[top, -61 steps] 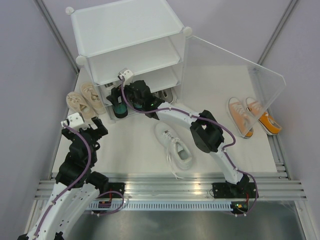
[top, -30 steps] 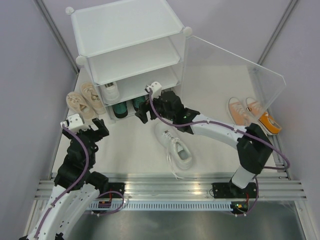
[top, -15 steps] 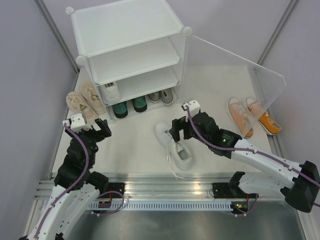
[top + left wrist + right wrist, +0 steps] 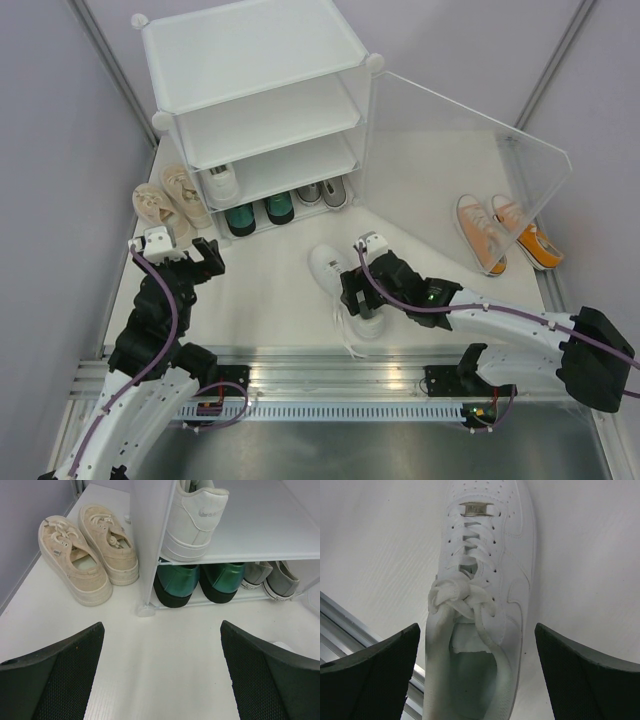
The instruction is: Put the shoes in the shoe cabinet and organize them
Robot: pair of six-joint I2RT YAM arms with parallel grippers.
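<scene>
White sneaker (image 4: 485,570) beneath low-stretched right arm (image 4: 500,320), right fingers (image 4: 375,665) spread above it, left fingers (image 4: 55,670) spread, facing shoe cabinet (image 4: 146,540)

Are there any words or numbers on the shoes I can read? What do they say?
No text reads clearly.
Heel of the white shoe on the shelf: a grey curved mark with tiny letters, too blurred to read.
Metal lace tag on the white shoe on the table: too small to read.
</scene>
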